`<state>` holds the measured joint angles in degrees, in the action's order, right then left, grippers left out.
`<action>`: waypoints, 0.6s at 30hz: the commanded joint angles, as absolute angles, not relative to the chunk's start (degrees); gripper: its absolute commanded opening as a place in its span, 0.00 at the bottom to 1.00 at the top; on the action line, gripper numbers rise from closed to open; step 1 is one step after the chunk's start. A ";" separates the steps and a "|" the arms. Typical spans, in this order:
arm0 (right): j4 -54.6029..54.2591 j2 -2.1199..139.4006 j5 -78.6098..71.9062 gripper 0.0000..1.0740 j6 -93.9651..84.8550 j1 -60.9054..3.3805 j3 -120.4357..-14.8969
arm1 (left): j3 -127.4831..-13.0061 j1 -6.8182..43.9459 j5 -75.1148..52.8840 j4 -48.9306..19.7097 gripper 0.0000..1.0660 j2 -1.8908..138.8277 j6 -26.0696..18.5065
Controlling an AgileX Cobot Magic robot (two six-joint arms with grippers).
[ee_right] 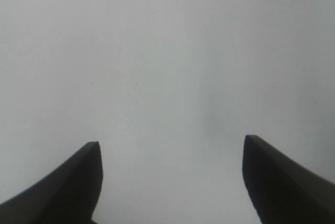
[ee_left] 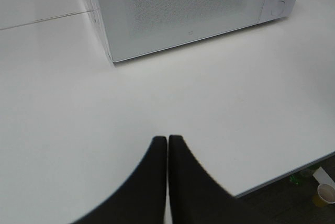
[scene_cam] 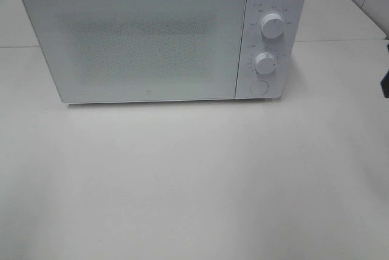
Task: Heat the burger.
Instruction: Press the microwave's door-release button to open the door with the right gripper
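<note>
The burger is not in view in any frame. A white microwave (scene_cam: 146,38) stands at the back of the white table (scene_cam: 194,181) with its door closed; its frosted door hides the inside. It also shows in the left wrist view (ee_left: 183,9). My left gripper (ee_left: 167,143) is shut and empty above the table, well in front of the microwave's left corner. My right gripper (ee_right: 171,145) is open and empty over bare white table. Neither gripper shows in the exterior high view, apart from a dark sliver of the right arm (scene_cam: 385,84) at the right edge.
The microwave has two round knobs (scene_cam: 271,27) (scene_cam: 265,62) and a round button (scene_cam: 259,88) on its right panel. The table's front edge (ee_left: 282,174) shows in the left wrist view, with a cup (ee_left: 325,192) on the floor below it.
</note>
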<state>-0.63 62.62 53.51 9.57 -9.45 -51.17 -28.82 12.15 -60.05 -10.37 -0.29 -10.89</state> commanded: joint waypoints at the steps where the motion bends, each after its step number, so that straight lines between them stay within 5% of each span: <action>1: 0.00 55.29 56.15 0.63 8.88 -9.17 -48.47 | -28.65 12.15 -59.47 -10.71 0.00 -1.26 -10.66; 18: 0.34 22.69 59.30 0.63 4.47 -9.17 -31.86 | -28.65 12.15 -59.47 -10.71 0.00 -1.26 -10.66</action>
<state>0.00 22.86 59.93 5.56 -9.45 -32.20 -28.82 12.15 -60.05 -10.37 -0.29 -10.89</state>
